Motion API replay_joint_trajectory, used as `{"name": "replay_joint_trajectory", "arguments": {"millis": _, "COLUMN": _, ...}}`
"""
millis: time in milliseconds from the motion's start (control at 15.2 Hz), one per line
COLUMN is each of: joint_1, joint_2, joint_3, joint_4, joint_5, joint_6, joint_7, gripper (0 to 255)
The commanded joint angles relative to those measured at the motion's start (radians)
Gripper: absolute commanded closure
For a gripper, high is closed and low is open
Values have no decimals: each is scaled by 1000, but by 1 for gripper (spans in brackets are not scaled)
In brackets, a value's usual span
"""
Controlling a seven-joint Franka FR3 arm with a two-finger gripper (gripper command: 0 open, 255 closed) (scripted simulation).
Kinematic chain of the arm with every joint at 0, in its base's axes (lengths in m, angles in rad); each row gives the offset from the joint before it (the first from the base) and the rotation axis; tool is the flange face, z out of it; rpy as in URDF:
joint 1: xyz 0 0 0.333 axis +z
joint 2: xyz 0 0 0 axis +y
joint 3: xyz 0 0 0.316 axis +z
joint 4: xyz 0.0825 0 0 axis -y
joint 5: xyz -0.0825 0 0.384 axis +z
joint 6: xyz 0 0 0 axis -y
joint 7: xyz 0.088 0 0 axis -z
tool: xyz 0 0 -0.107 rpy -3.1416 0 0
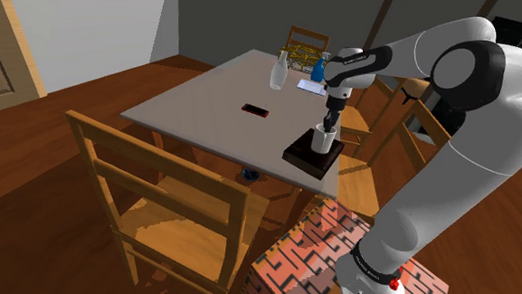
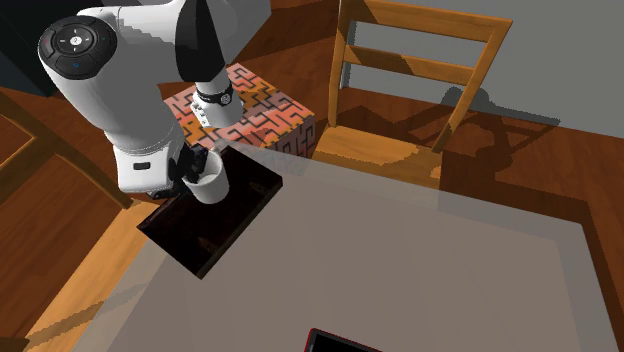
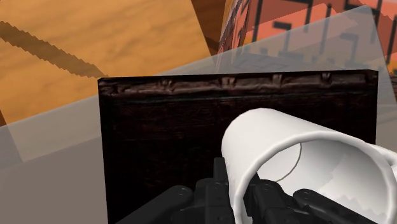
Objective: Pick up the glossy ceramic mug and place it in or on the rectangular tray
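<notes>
One white mug (image 3: 305, 137) clasped by the gripper (image 3: 240, 192), over or perhaps on one dark tray (image 3: 159, 127).

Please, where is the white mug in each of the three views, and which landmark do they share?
Shoulder view: white mug right of centre, on or just above the dark tray.
Second exterior view: mug left of centre, over the tray's upper end.
Wrist view: mug, mouth toward the camera, before the tray.
Shared landmark: the dark tray.
</notes>
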Motion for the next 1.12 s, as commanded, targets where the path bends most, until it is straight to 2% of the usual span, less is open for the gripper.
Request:
{"name": "replay_joint_trajectory", "arguments": {"millis": 0, "joint_1": 0, "joint_2": 1, "joint_3": 0, "joint_4": -1, "joint_5": 1, "joint_6": 3, "joint_7": 0, "gripper": 255}}
{"name": "replay_joint_trajectory", "arguments": {"millis": 330, "joint_1": 0, "joint_2": 1, "joint_3": 0, "joint_4": -1, "joint_5": 1, "joint_6": 3, "joint_7": 0, "gripper": 255}}
{"name": "replay_joint_trajectory", "arguments": {"millis": 396, "joint_1": 0, "joint_2": 1, "joint_3": 0, "joint_4": -1, "joint_5": 1, "joint_6": 3, "joint_7": 0, "gripper": 0}}
{"name": "replay_joint_trajectory", "arguments": {"millis": 726, "joint_1": 0, "joint_2": 1, "joint_3": 0, "joint_4": -1, "joint_5": 1, "joint_6": 3, "joint_7": 0, "gripper": 0}}
{"name": "replay_joint_trajectory", "arguments": {"millis": 990, "joint_1": 4, "joint_2": -18, "joint_3": 5, "joint_4": 108, "joint_5": -2, "joint_6": -124, "joint_7": 3, "gripper": 0}}
{"name": "replay_joint_trajectory", "arguments": {"millis": 1056, "joint_1": 4, "joint_2": -18, "joint_3": 5, "joint_4": 108, "joint_5": -2, "joint_6": -124, "joint_7": 3, "gripper": 0}}
